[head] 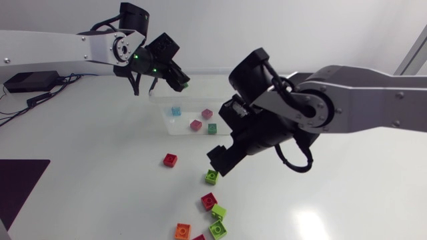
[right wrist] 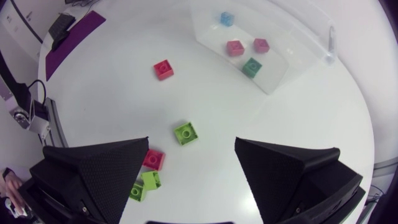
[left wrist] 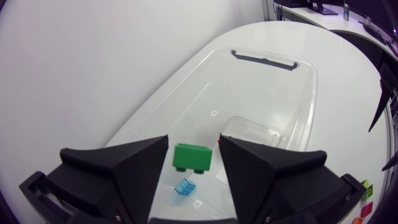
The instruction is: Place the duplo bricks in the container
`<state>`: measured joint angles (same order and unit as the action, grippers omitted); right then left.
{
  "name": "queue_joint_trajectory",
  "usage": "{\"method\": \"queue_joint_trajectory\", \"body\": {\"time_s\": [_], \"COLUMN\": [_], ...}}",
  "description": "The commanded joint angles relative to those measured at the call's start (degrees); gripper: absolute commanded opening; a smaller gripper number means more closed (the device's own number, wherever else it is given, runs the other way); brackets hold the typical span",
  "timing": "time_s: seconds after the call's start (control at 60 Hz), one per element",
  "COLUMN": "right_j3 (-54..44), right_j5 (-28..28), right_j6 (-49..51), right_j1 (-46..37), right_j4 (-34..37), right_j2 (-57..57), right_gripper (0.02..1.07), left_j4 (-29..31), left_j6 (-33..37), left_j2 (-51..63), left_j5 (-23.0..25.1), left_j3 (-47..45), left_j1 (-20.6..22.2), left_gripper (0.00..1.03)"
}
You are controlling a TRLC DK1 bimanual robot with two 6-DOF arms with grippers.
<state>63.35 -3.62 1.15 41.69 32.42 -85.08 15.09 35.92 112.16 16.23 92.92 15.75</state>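
Note:
My left gripper (head: 179,83) hangs over the far end of the clear plastic container (head: 160,110). In the left wrist view a green brick (left wrist: 193,157) sits between its open fingers (left wrist: 194,140) with a gap on each side, above the container (left wrist: 273,81) and a blue brick (left wrist: 184,187). My right gripper (head: 219,163) is open well above a lime brick (head: 211,177). The right wrist view shows that lime brick (right wrist: 185,132) on the table between the wide fingers (right wrist: 191,141). Inside the container lie a blue (head: 176,111), two pink (head: 207,114) and a green brick (head: 212,129).
A red brick (head: 170,159) lies alone in front of the container. Near the table's front edge are two red (head: 209,201), two lime (head: 218,212) and an orange brick (head: 182,231). A dark mat (head: 17,180) covers the front left corner.

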Motion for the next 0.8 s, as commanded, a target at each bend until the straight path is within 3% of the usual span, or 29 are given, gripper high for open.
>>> {"method": "queue_joint_trajectory", "body": {"time_s": [0.0, 0.183, 0.317, 0.55, 0.783], "right_j3": [-1.7, -1.7, -1.5, 0.5, 3.7], "right_j5": [-1.4, -2.6, -3.8, -5.5, -6.4], "right_j6": [0.7, 3.0, 5.9, 11.9, 14.8], "right_j1": [0.9, 1.6, 1.2, 0.0, -1.6], "right_j4": [-1.3, -3.1, -4.1, -5.2, -5.0], "right_j2": [-1.7, -6.0, -10.0, -16.2, -20.7], "right_gripper": [1.02, 1.02, 1.02, 1.02, 1.02], "left_j4": [-0.3, 0.0, 1.7, 10.7, 17.0], "left_j6": [-1.3, -1.4, 0.6, 11.4, 23.9], "left_j2": [1.4, -1.6, -6.7, -16.5, -22.5], "left_j5": [0.0, 0.6, 4.2, 10.8, 12.2], "left_j3": [2.7, 2.4, -0.3, -8.2, -19.4], "left_j1": [-0.5, -0.8, -1.0, -1.8, -1.8], "left_gripper": [0.98, 0.99, 0.98, 0.98, 0.98]}}
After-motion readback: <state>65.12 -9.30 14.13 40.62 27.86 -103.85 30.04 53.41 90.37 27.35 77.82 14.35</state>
